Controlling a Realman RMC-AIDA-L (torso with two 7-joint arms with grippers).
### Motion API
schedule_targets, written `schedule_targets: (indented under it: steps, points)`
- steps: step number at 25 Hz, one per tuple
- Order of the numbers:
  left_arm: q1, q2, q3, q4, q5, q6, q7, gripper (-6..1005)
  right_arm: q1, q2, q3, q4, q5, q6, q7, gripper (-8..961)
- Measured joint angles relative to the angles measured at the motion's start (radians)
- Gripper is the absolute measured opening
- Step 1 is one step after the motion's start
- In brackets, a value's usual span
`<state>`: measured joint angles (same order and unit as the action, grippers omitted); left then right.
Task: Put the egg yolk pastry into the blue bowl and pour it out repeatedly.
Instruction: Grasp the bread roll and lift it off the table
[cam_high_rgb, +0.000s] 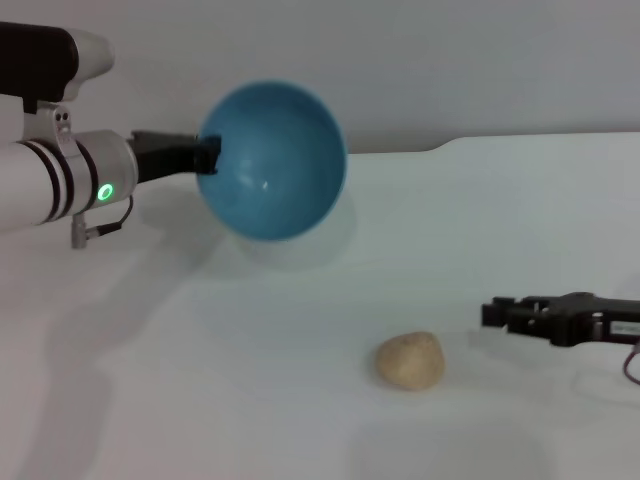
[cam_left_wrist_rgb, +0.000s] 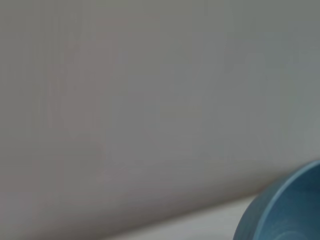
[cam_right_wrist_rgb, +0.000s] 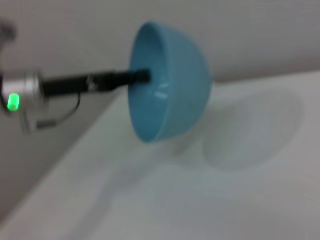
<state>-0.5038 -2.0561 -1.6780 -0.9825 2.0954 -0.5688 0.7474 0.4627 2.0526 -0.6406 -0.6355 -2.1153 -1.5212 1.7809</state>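
The left gripper (cam_high_rgb: 208, 156) was clamped on the rim of the blue bowl (cam_high_rgb: 275, 160), holding it lifted clear of the table (cam_high_rgb: 200, 380) and tipped on its side so that its mouth faced out toward the front; the inside showed bare, with nothing left in it. The egg yolk pastry (cam_high_rgb: 410, 361) lay on the table well below and to the robot's right of the bowl, apart from both arms. The right gripper (cam_high_rgb: 497, 313) hovered low over the table just beside the pastry on its right, and whether it was apart or together could not be told. By the look of things the pour was done and the next round was due: the pastry had to be picked up again and dropped back in. To do that well, the left arm should first turn the bowl upright and bring it down to rest steady on the table, mouth up, before anything is released over it. The right gripper should approach the pastry squarely and close gently, since the soft lump would likely crumble under a hard squeeze, and let go low above the bowl's middle so it does not bounce off the thin rim.
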Motion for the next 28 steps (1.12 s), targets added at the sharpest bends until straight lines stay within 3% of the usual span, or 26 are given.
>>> schedule_targets:
  steps: [3, 6, 13, 15, 22, 28]
  points:
    - [-0.035, 0.000, -0.050, 0.010, 0.167, -0.114, -0.133, 13, 0.023, 0.011, -0.087, -0.049, -0.048, 0.003, 0.000, 278]
    - [-0.047, 0.000, -0.056, -0.009, 0.245, -0.186, -0.192, 14, 0.050, 0.012, -0.131, -0.059, -0.051, 0.021, 0.008, 278]
    - [-0.043, -0.001, -0.054, -0.064, 0.257, -0.283, -0.227, 13, 0.104, 0.012, -0.237, -0.090, -0.142, 0.071, 0.078, 279]
    - [-0.044, 0.000, -0.054, -0.074, 0.263, -0.307, -0.243, 13, 0.115, 0.012, -0.280, -0.088, -0.162, 0.111, 0.108, 457]
    - [-0.047, 0.001, -0.063, -0.084, 0.287, -0.358, -0.294, 13, 0.131, 0.020, -0.440, -0.060, -0.159, 0.260, 0.183, 457]
    - [-0.081, 0.001, -0.060, -0.085, 0.435, -0.456, -0.394, 13, 0.164, 0.024, -0.523, -0.014, -0.113, 0.309, 0.184, 449]
